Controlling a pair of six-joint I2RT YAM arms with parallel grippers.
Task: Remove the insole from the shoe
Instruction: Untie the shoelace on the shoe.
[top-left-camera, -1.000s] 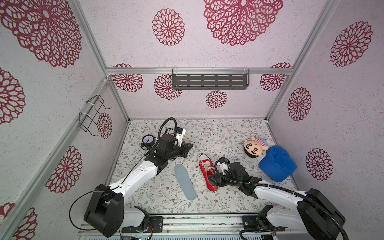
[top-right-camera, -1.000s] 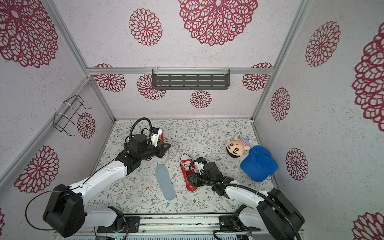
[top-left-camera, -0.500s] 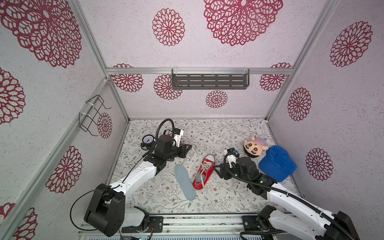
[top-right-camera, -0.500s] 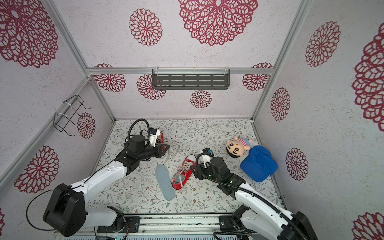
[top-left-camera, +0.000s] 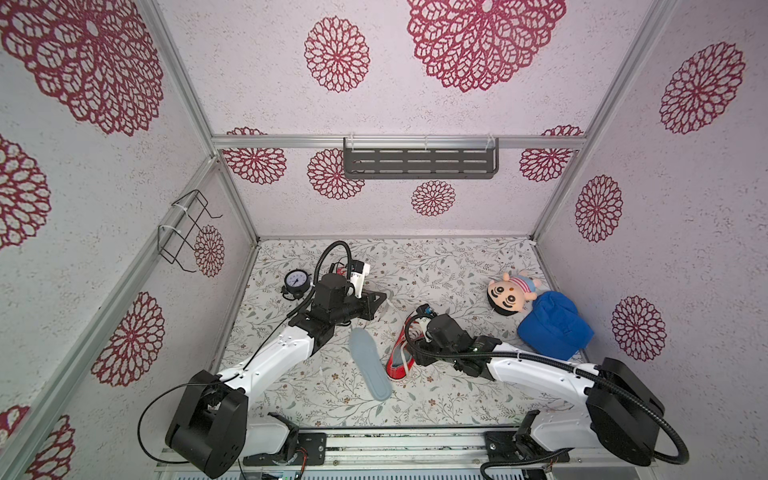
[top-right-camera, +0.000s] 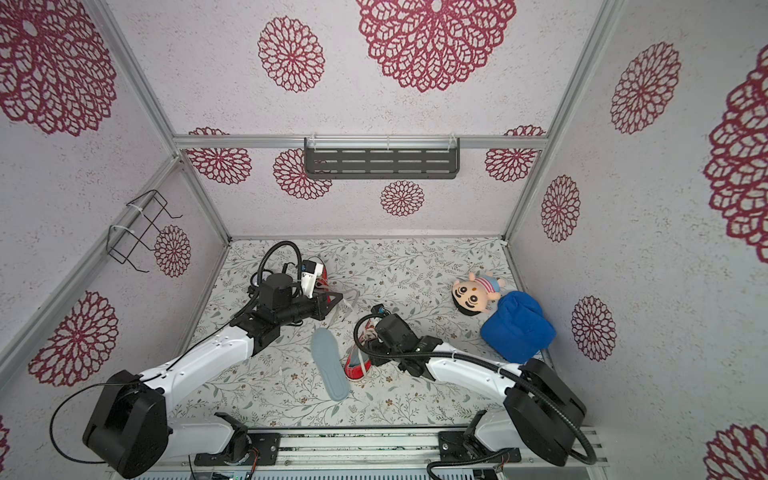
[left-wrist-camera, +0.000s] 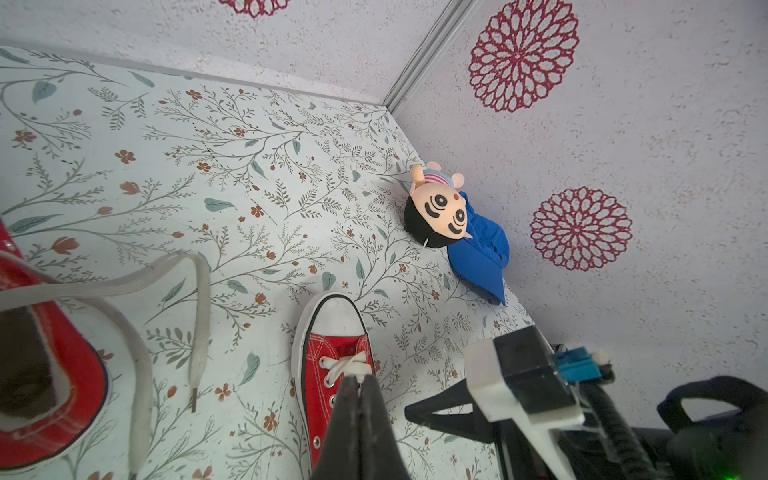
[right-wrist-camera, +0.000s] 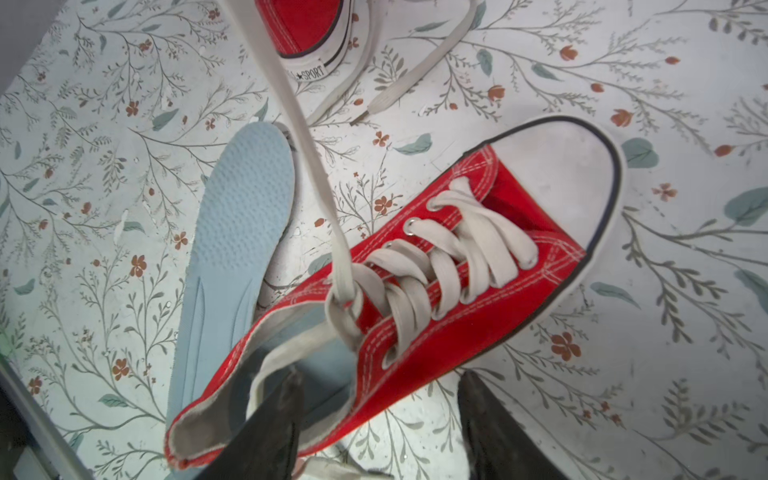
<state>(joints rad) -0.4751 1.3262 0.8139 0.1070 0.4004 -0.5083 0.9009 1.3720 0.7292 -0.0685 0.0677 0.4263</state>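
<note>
A red shoe (top-left-camera: 400, 358) (right-wrist-camera: 478, 257) lies on the floral mat with its toe turned toward the back right. My right gripper (right-wrist-camera: 382, 376) (top-left-camera: 415, 355) is open over its heel end. One of its fingers (right-wrist-camera: 286, 399) is inside the shoe opening and the other is outside the red side wall. A blue-grey insole (right-wrist-camera: 328, 357) shows inside that opening. A loose light-blue insole (top-left-camera: 370, 363) (right-wrist-camera: 237, 232) lies flat right beside the shoe. My left gripper (left-wrist-camera: 359, 380) (top-left-camera: 379, 300) is shut on the shoe's white lace, hovering behind the shoe.
A second red shoe (left-wrist-camera: 45, 374) (top-right-camera: 323, 276) with loose white laces (left-wrist-camera: 199, 307) lies at the back left under my left wrist. A round gauge (top-left-camera: 296, 282) is beside it. A plush doll (top-left-camera: 509, 293) and blue cap (top-left-camera: 555, 324) sit at the right wall.
The shoe has swung so its toe points back right. My right gripper opened wider, pulled away to the back right, then came back over the heel opening. The left arm barely moved.
</note>
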